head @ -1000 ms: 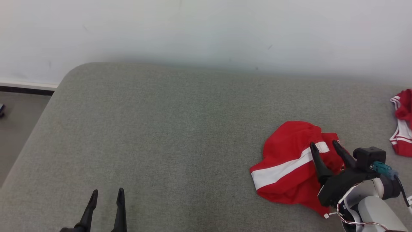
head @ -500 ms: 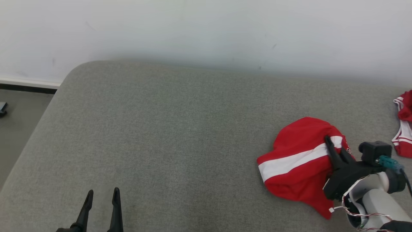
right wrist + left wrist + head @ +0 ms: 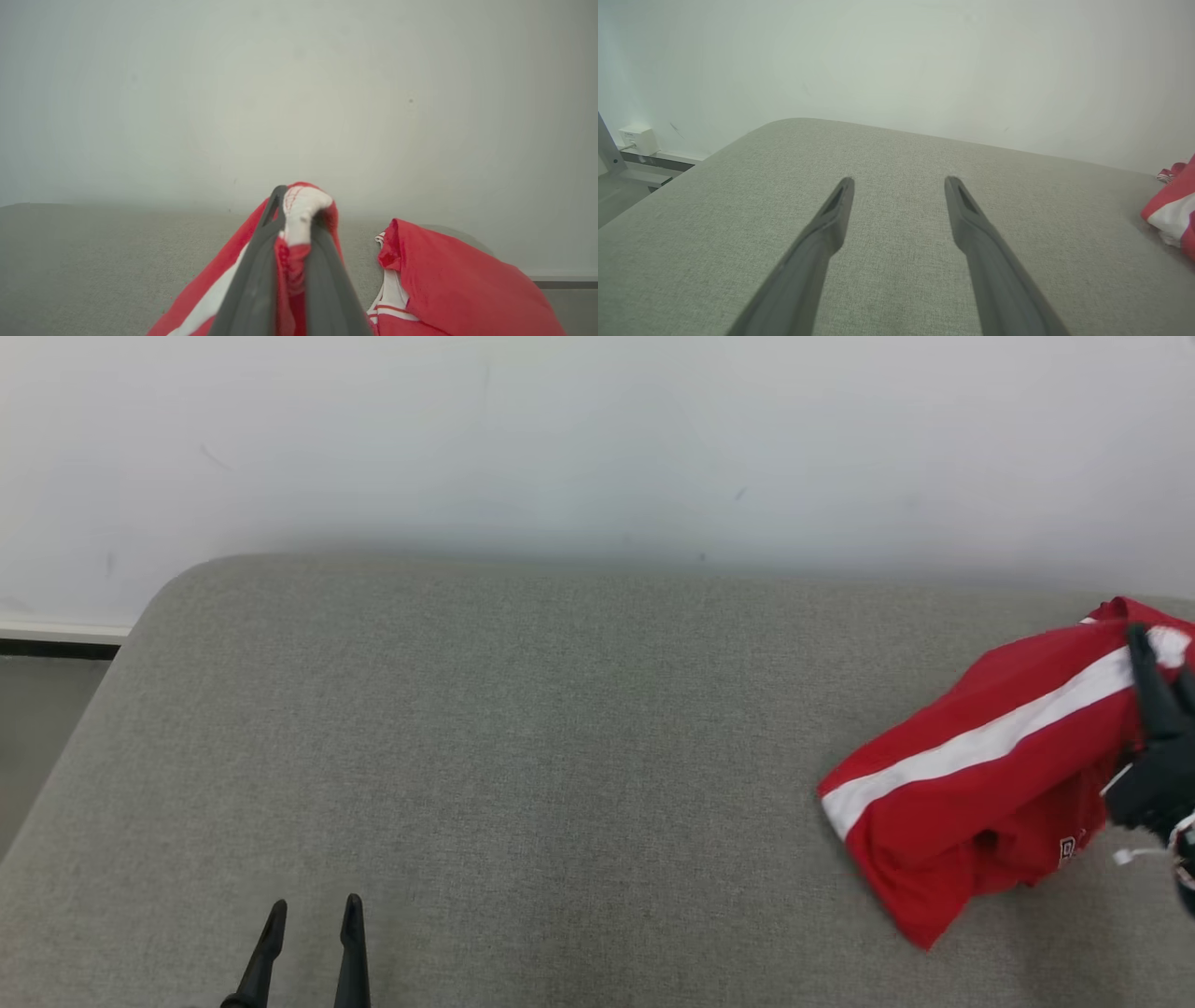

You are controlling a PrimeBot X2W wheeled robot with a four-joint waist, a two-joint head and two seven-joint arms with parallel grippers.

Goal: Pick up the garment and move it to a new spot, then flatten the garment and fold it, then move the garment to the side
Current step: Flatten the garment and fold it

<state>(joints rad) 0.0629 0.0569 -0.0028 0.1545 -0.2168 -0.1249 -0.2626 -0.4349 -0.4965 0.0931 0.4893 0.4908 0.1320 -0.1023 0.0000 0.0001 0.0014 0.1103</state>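
Red white-striped garment [image 3: 980, 775] is clamped at a white fold by the closed right gripper [image 3: 299, 205], above the grey cushion [image 3: 513, 756]. Left gripper [image 3: 899, 179] is seen spread wide, empty.

Light soft, even, diffuse; shadows weak, soft-edged. Wall [image 3: 597, 429] bright, slightly washed out, faint greenish tint. Dim shadow band along far edge of grey upholstered surface [image 3: 523, 756] where it meets wall. Faint soft shadow beside garment [image 3: 990, 775]. Head view sharp, weave readable. Left wrist view: corners darker, far edge of surface bowed by wide-angle lens. Right wrist view: hazy overall, fingers [image 3: 252, 289] of right gripper [image 3: 299, 207] blurred toward bottom edge.
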